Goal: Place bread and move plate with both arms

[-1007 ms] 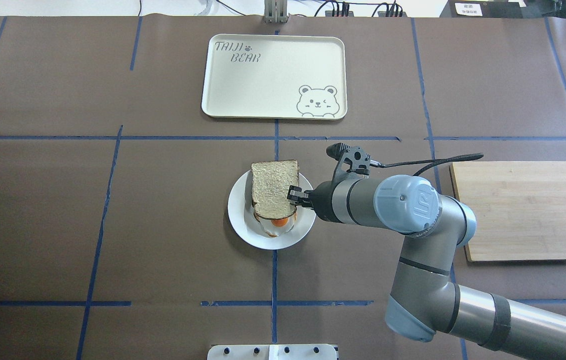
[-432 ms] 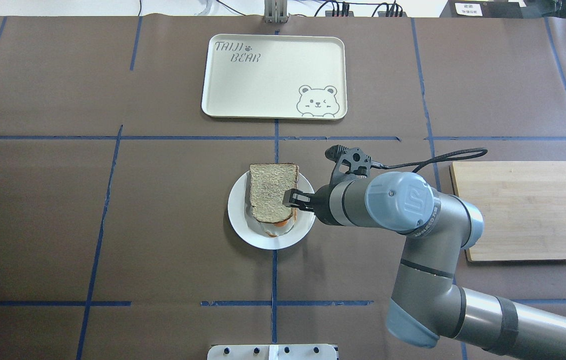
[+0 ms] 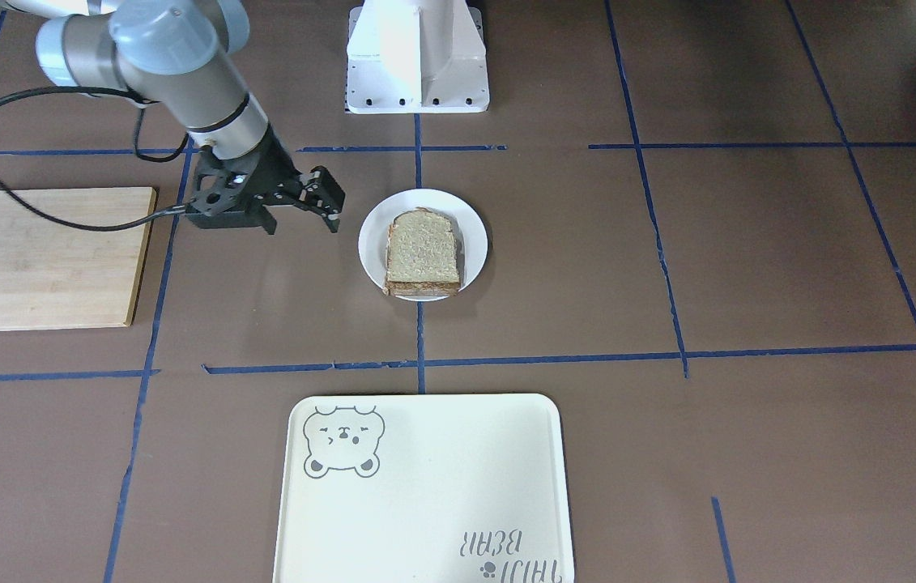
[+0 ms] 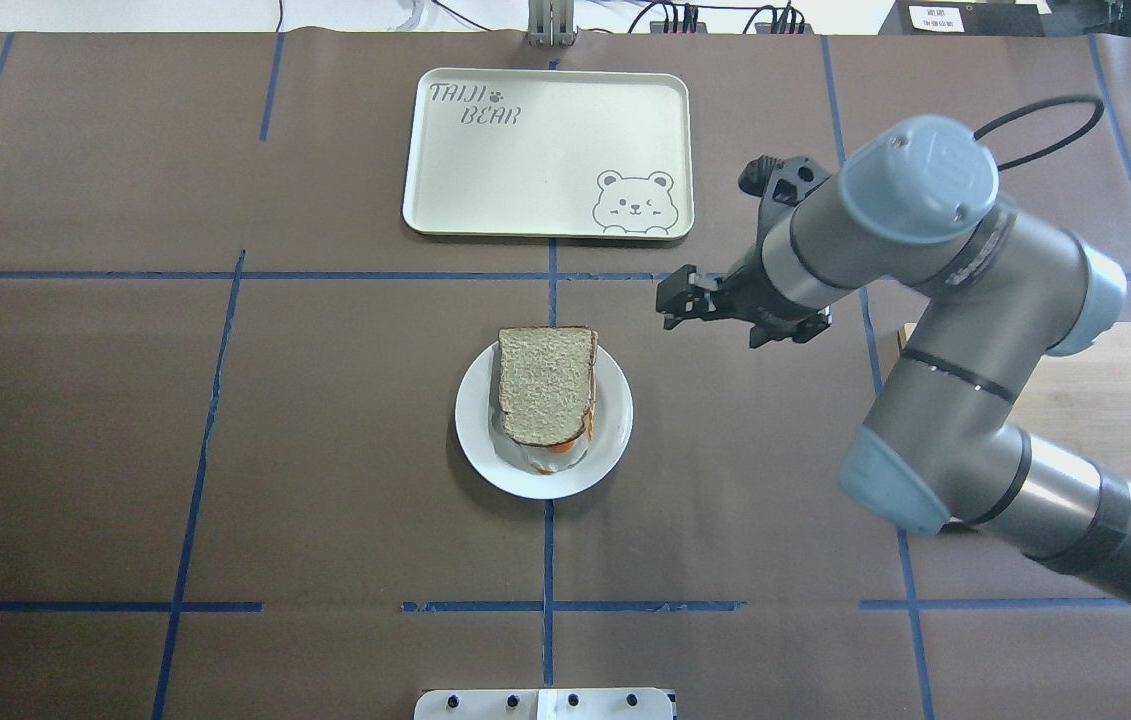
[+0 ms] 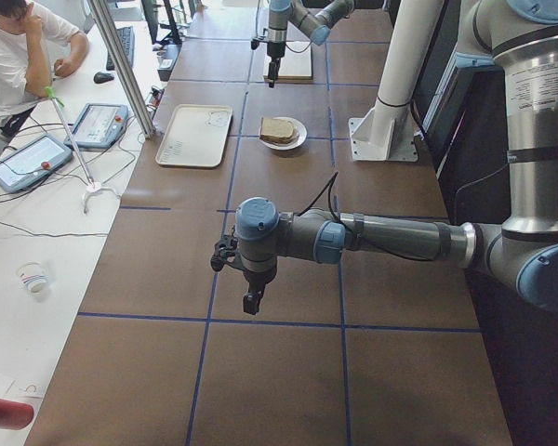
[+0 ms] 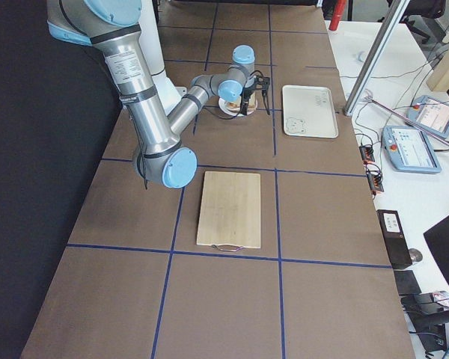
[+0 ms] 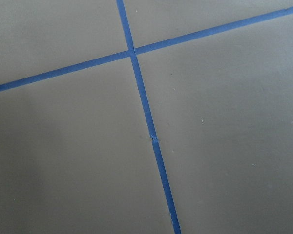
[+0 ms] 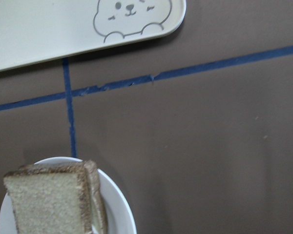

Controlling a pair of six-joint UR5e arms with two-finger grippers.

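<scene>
- Right gripper (image 4: 673, 298) hangs empty, jaws spread wide, at 2 o'clock from the plate (image 4: 485, 445), overhead.
- The bread (image 4: 545, 385) lies on that plate mid-worktop (image 4: 325, 400), hiding most of an egg slice (image 4: 555, 453) beneath.
- Left gripper (image 5: 251, 297), seen only sidelong: cannot tell whether released or clenched.

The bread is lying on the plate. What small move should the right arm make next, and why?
Probably keep drawing the right gripper up and away from the plate. The bread already lies on the plate, and the gripper hangs open, apart from it, holding nothing.
</scene>
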